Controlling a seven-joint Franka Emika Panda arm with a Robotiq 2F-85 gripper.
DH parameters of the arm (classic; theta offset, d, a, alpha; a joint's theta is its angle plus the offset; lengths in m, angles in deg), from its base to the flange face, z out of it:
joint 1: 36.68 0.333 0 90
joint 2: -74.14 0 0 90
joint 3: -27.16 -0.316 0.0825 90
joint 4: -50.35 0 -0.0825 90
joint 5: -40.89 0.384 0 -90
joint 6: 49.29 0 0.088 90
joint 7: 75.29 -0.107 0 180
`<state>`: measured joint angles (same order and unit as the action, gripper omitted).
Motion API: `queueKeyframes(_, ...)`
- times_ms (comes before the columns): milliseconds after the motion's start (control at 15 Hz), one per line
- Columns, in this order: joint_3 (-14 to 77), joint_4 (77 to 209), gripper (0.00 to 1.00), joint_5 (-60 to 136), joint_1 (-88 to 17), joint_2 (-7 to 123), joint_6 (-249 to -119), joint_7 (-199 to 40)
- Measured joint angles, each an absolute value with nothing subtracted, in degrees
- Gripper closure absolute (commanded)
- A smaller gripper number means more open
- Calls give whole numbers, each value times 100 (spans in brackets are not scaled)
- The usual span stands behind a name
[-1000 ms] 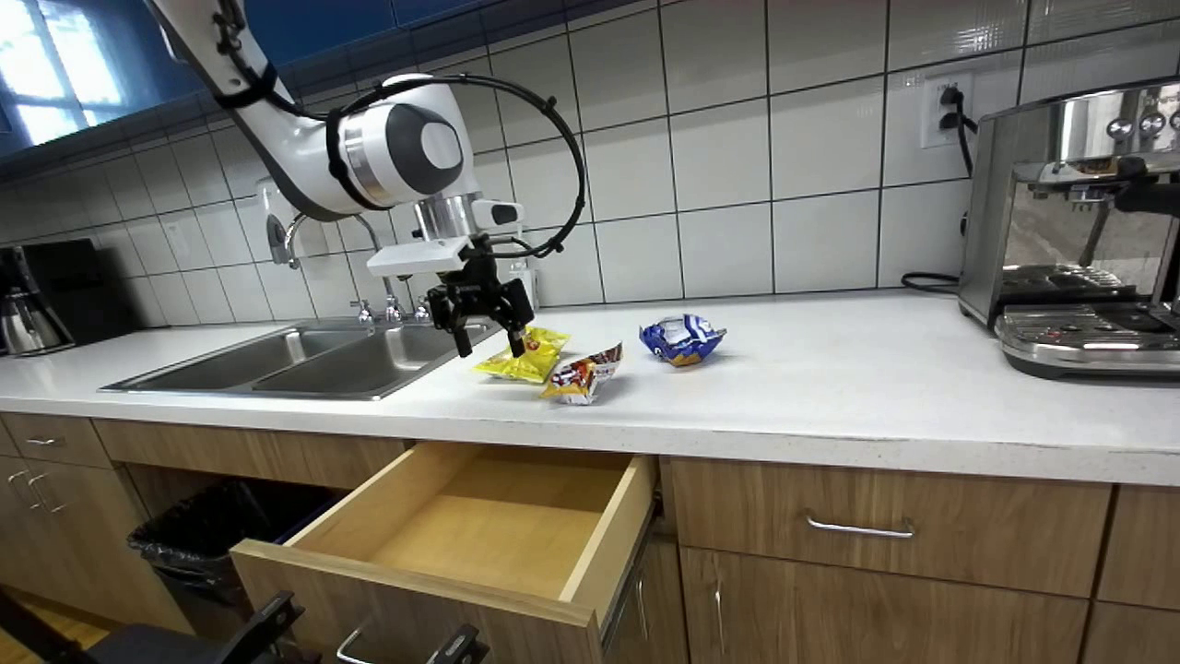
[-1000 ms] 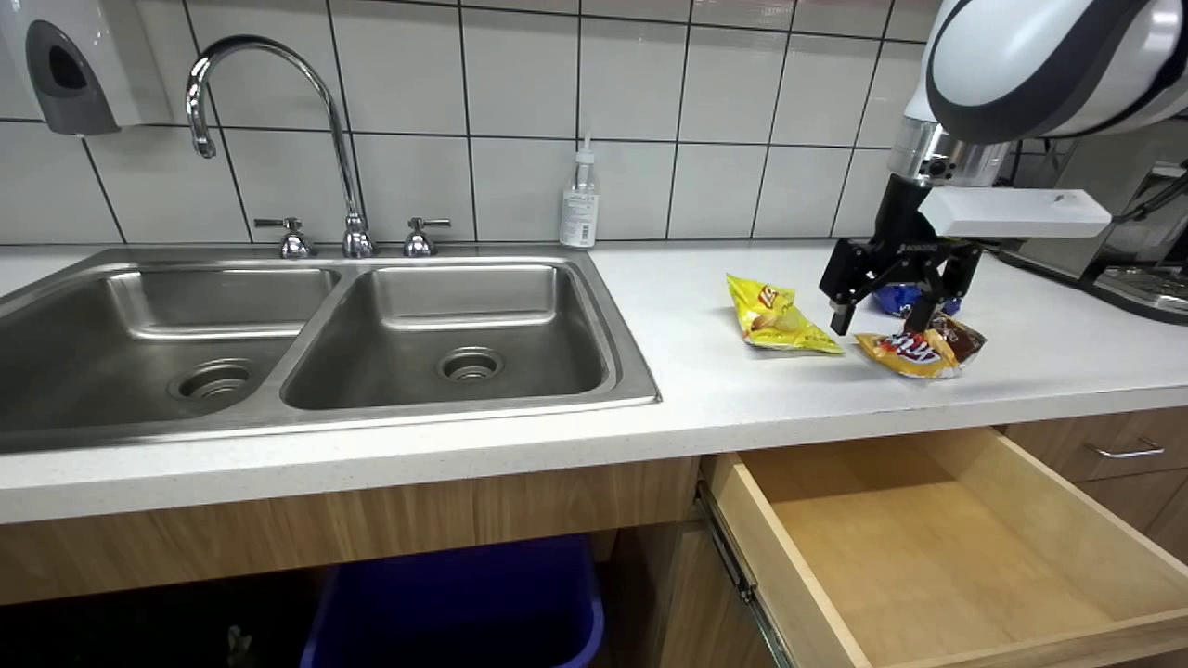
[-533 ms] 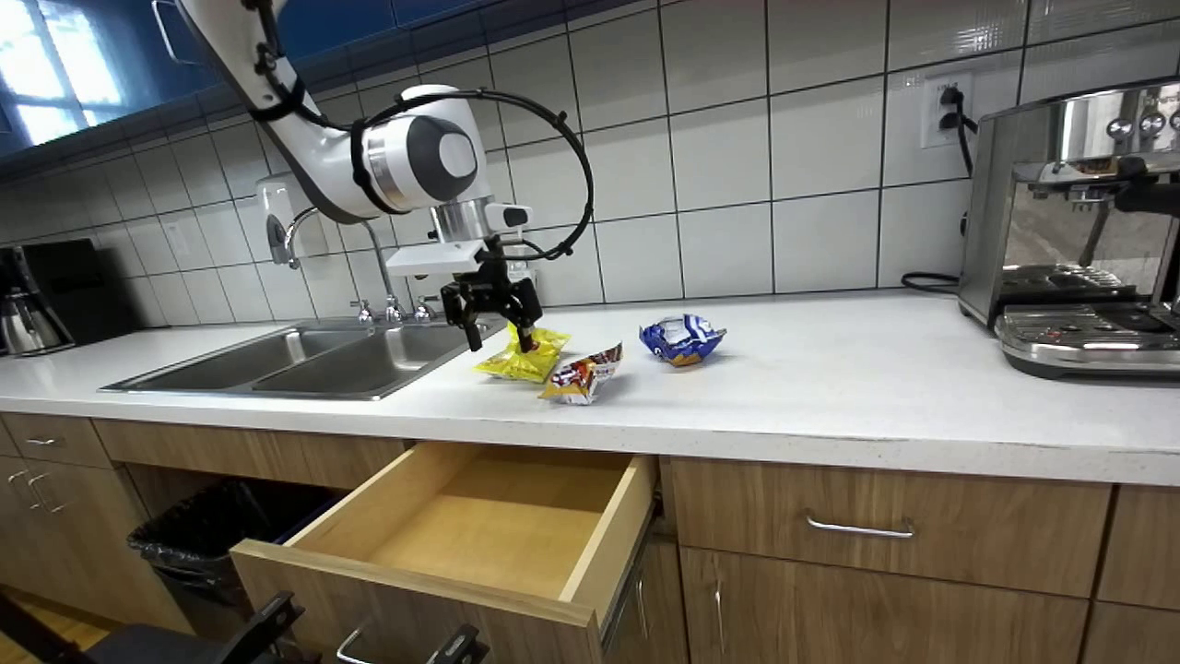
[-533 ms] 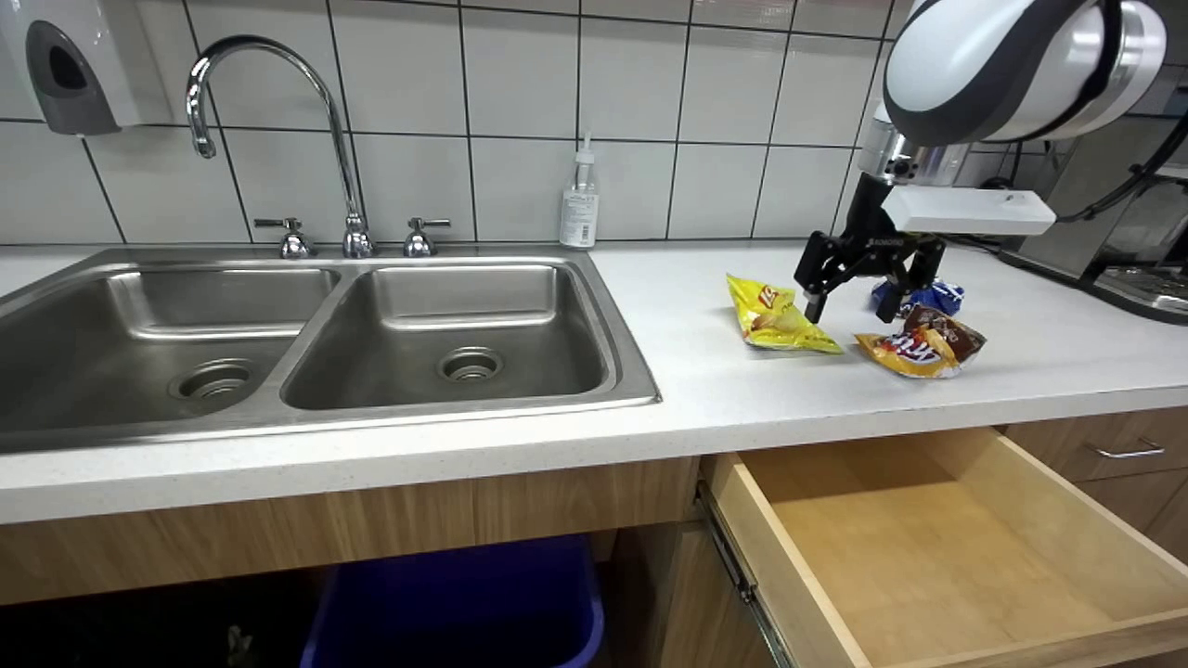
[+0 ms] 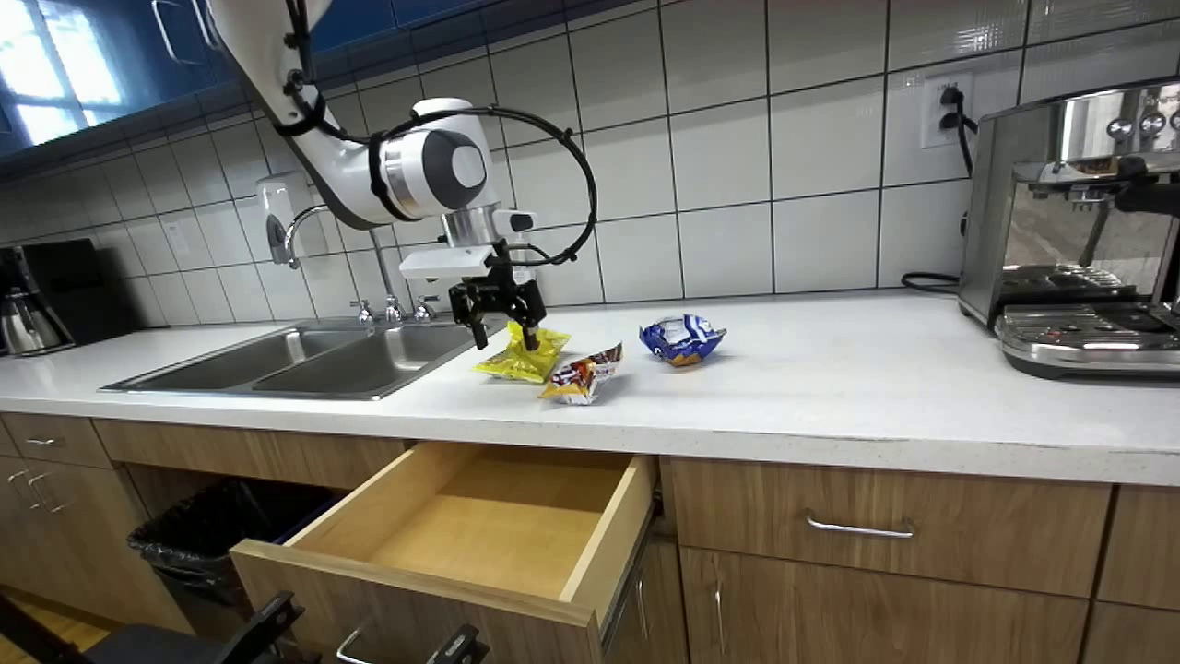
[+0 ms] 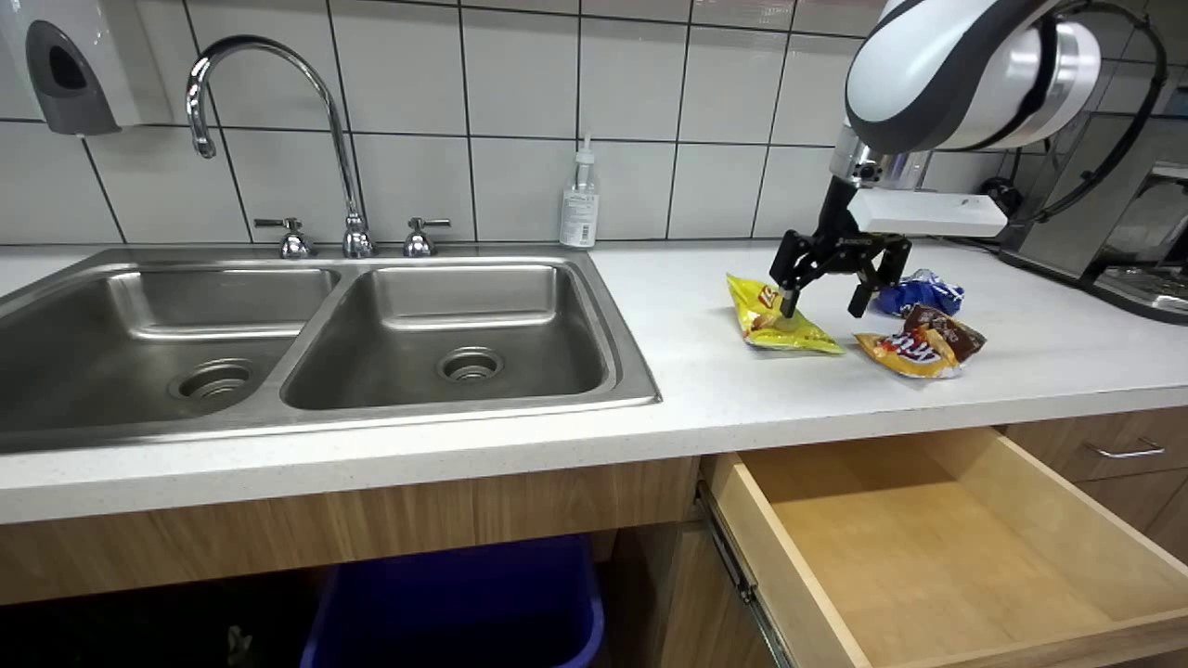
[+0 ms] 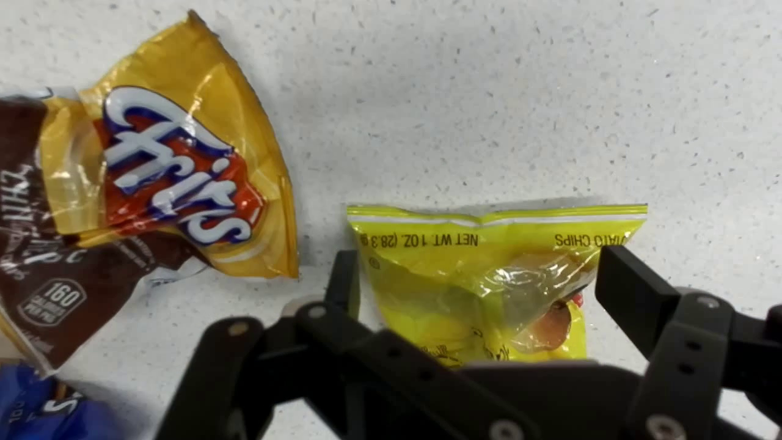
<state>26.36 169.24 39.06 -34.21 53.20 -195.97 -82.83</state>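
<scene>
White tiled wall [image 5: 719, 157]; blue upper cabinets [image 5: 147, 78] (glossy, catching light); wood-grain lower cabinets [image 5: 876, 599]

I am standing in a kitchen, and it is the double metal sink [image 6: 311, 339] that shows it most clearly. Behind this sink rise a curved faucet [image 6: 342, 153] and a wall of white tiles [image 6: 520, 74]. To its right, along the same counter [image 5: 830, 369], stands an espresso machine [image 5: 1069, 240]; to its left is a coffee pot [image 5: 26, 318]. Below it I see a blue bin [image 6: 464, 594], and above it hang blue cupboards [image 5: 147, 83].
</scene>
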Motion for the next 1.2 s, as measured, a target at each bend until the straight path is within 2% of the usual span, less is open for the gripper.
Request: queueKeyframes(1200, 2577, 15779, 0, 3978, -3421, 4499, -19336, -8175)
